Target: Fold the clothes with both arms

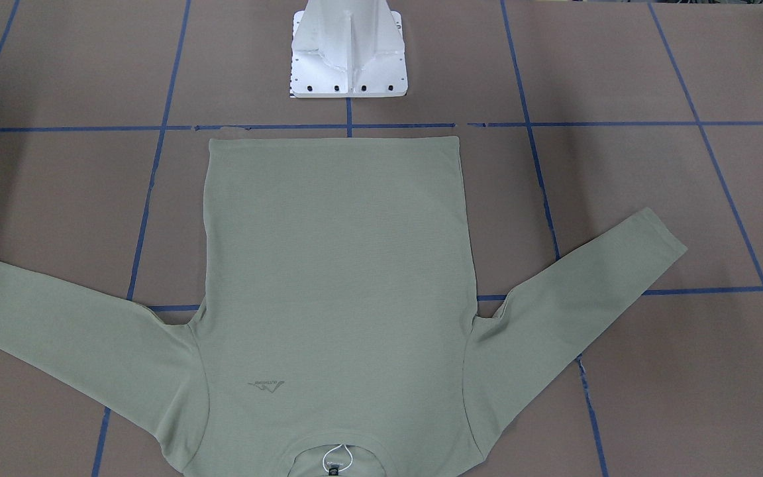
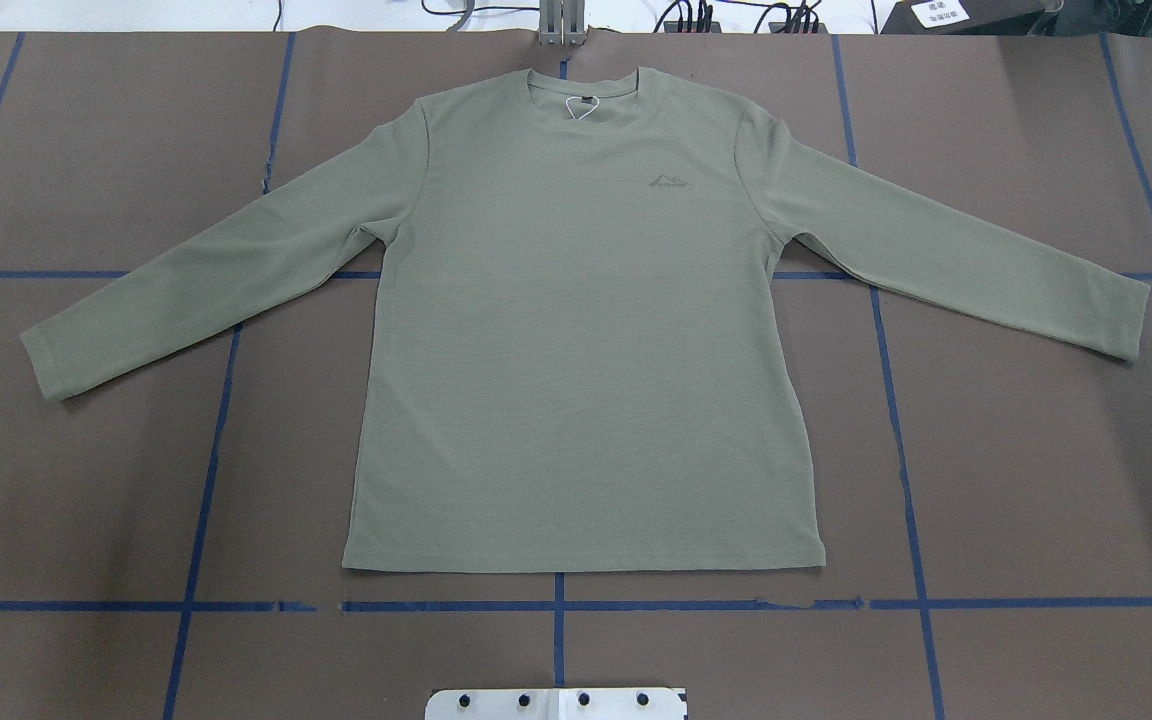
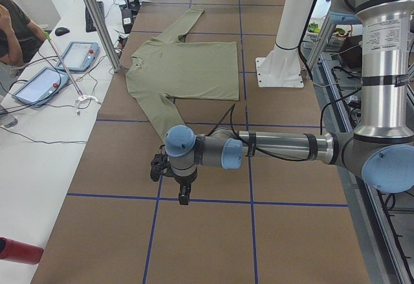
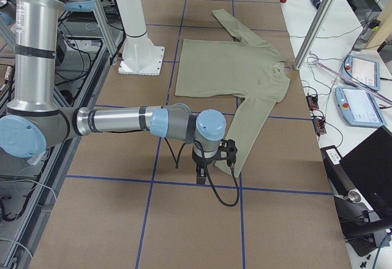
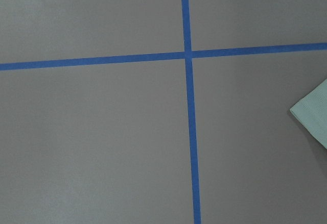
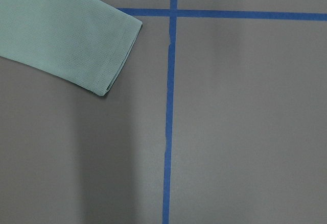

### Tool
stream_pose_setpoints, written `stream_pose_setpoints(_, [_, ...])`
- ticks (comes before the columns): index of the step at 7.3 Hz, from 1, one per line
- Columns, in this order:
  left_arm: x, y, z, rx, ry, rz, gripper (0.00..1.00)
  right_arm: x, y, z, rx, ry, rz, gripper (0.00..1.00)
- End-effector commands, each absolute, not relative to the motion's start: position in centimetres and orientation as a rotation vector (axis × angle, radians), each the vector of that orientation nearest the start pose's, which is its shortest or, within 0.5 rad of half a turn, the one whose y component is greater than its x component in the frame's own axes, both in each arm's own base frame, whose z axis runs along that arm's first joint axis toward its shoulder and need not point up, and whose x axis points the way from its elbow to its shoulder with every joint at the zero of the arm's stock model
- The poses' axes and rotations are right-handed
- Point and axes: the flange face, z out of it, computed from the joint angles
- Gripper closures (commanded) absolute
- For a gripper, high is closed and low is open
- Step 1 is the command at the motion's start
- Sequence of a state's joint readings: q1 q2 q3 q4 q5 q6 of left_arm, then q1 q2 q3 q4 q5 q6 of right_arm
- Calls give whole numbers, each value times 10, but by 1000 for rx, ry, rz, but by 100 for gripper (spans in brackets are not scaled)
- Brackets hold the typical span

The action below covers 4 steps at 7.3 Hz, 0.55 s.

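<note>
**A:** Where does the garment sit?

**B:** The sage-green long-sleeved shirt [image 2: 586, 350] lies flat, logo up, in the middle of the overhead view. Its neck is toward the top of the frame and its hem toward the white pedestal base [image 2: 556, 703] at the bottom. Both sleeves slant outward, probably so each edge can be reached for a first fold.

**A:** And the arms?

**B:** Neither touches it. In the side views the left gripper [image 3: 176, 180] hangs over the bare brown table [image 2: 86, 480] near one sleeve end, and the right gripper [image 4: 211, 159] hangs near the other. The left wrist camera catches only a cuff corner [image 5: 312, 114] at its right edge. The right wrist camera shows the right-side cuff [image 6: 102, 45] in its upper left.

**A:** Fingers spread or pressed together?

**B:** I cannot tell for either, since only the side views show them.

**A:** Progress?

**B:** Nothing looks folded yet. With both grippers placed out by the cuffs, I'd guess the sleeves come first.
</note>
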<state>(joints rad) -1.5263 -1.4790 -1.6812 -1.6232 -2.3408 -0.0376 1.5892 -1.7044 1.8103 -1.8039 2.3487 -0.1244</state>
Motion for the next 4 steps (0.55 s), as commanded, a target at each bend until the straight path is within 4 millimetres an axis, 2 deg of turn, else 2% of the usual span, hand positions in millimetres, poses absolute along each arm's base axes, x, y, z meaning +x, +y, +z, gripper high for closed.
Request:
stream_pose_setpoints(1, [-43, -460, 643, 35, 772, 34, 0, 71, -424, 622, -57, -781, -53, 0])
stream_pose_setpoints(3, [-43, -469, 634, 56, 771, 43, 0, 71, -429, 623, -58, -783, -53, 0])
stream_pose_setpoints(4, [-41, -489, 619, 89, 762, 57, 0, 68, -434, 618, -13, -779, -81, 0])
